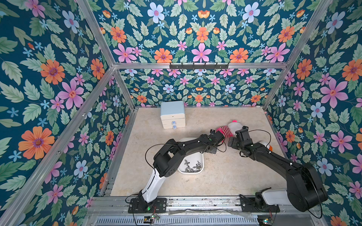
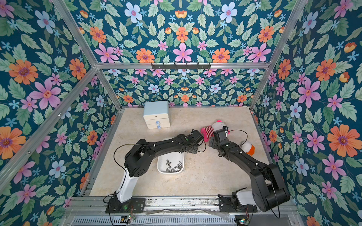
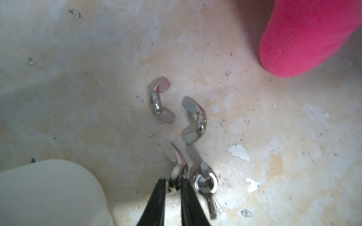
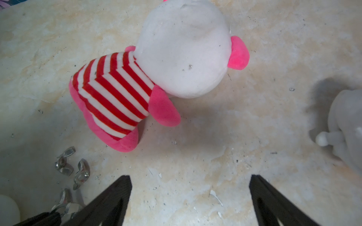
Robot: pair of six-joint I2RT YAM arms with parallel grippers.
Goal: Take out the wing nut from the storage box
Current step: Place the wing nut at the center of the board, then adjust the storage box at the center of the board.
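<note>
Wing nut (image 3: 177, 162) outside storage box (image 1: 202, 160), apparently resting on table (image 3: 78, 78). One wing sits between tips of left gripper (image 3: 173, 179). Jaws narrowly apart; pinching or not: cannot tell. Right gripper (image 4: 191, 176) jaws wide apart, empty. Nut judged light, rigid, slick; pinch across flat wing faces.

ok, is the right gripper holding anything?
No, the right gripper has its jaws spread wide, with only the table surface showing between them.
</note>
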